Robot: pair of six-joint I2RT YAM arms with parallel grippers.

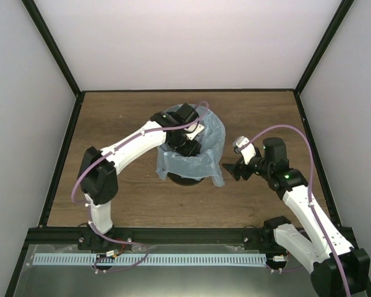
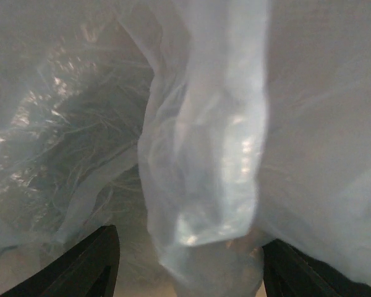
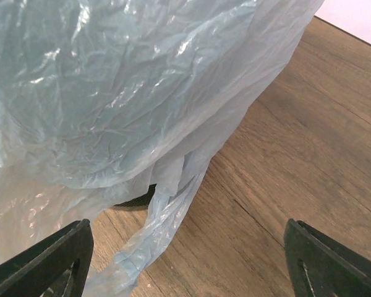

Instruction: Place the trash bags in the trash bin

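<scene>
Both arms are white, with black joints and purple cables.

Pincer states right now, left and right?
Left pincer: open, a trash bag fold hanging loose in the gap.
Right pincer: open, holding nothing.

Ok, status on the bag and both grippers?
Left gripper open inside bag, draped over bin. Right gripper open beside it, empty. No obstruction seen.

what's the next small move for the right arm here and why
Probably ease the right gripper forward and close its open fingers on the handle loop hanging outside the trash bin; the bag already drapes over the rim, and this loop dangles loose.
</scene>
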